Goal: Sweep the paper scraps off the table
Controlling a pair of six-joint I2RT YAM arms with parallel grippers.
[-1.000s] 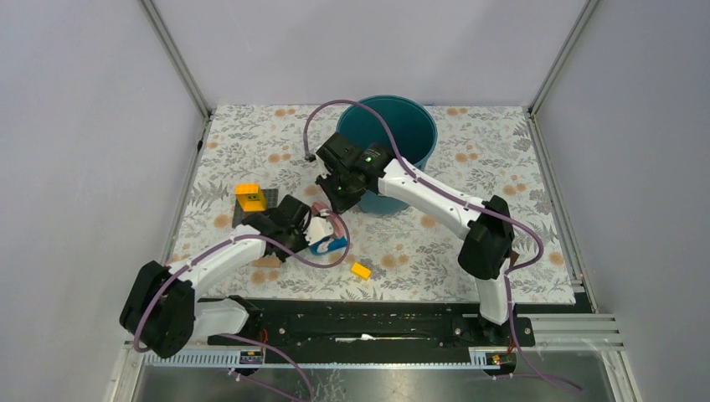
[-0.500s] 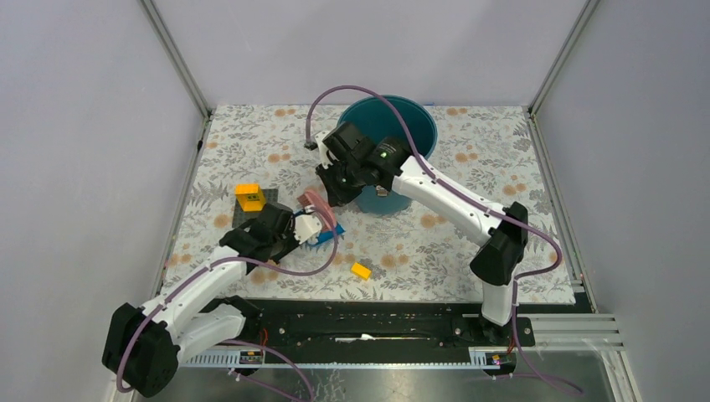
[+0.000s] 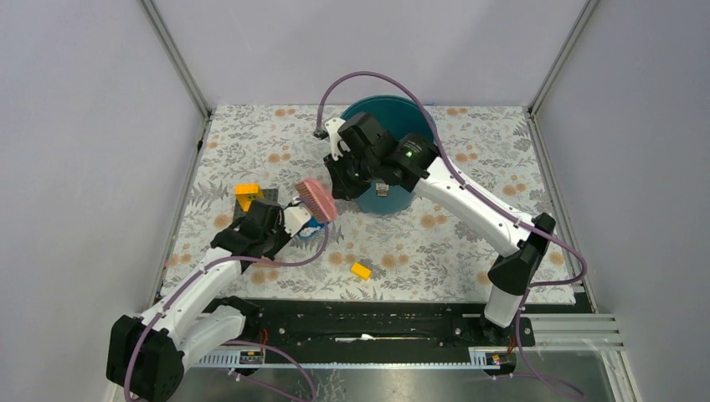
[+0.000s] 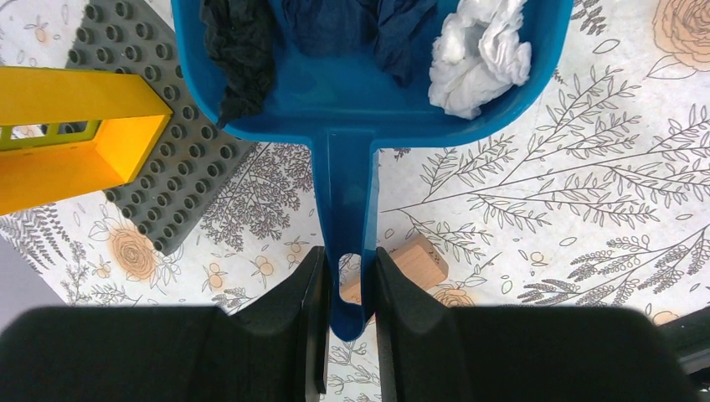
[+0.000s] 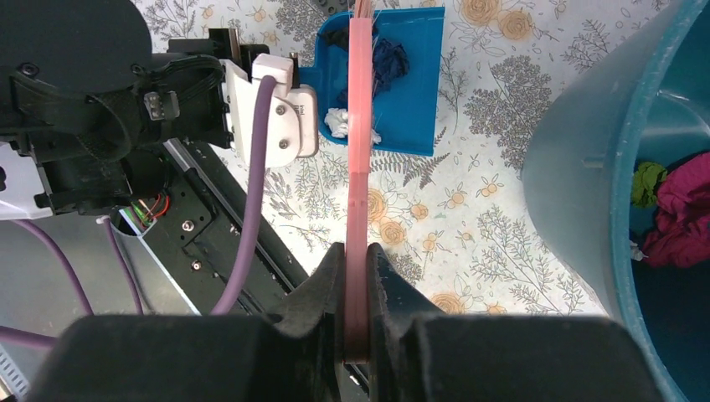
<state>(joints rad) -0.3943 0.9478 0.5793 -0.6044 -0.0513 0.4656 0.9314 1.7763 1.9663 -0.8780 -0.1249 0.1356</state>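
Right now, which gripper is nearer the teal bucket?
Right. The right gripper sits just left of the teal bucket; the left gripper is farther off, toward the near-left.

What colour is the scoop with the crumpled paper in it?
The dustpan is bright blue. It shows best in the left wrist view.

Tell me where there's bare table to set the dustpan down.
Bare table lies far-left, between the left edge and the teal bucket, and far-right beyond the bucket. Crowded: left-centre, where the dustpan, pink brush, yellow brick and grey baseplate cluster.
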